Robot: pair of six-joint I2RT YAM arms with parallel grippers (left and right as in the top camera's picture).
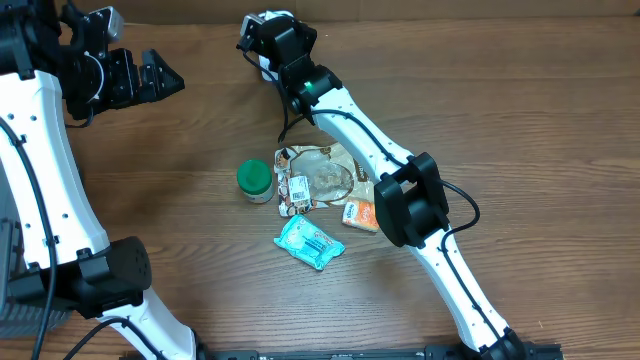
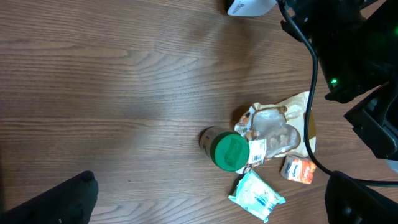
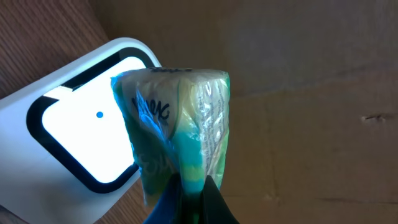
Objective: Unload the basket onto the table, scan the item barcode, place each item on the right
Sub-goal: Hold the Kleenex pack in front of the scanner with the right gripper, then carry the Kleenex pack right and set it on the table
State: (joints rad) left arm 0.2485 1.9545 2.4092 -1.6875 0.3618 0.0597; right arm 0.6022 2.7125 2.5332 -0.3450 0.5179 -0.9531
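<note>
No word can be read in full in any view. The green and yellow packet [image 3: 180, 124], close to the right wrist camera, carries a line of bold dark letters across its crumpled clear wrapper, perhaps ending in "ex". Finer print runs down its side, too small to read. The scanner [image 3: 81, 143] behind it shows only a lit white window with one small blue dot and no writing. From overhead, the clear pouch [image 1: 325, 172] bears a white label [image 1: 297, 190] with dark marks that are illegible. The orange packet [image 1: 360, 214] and the blue packet [image 1: 310, 243] carry print too small to make out.
</note>
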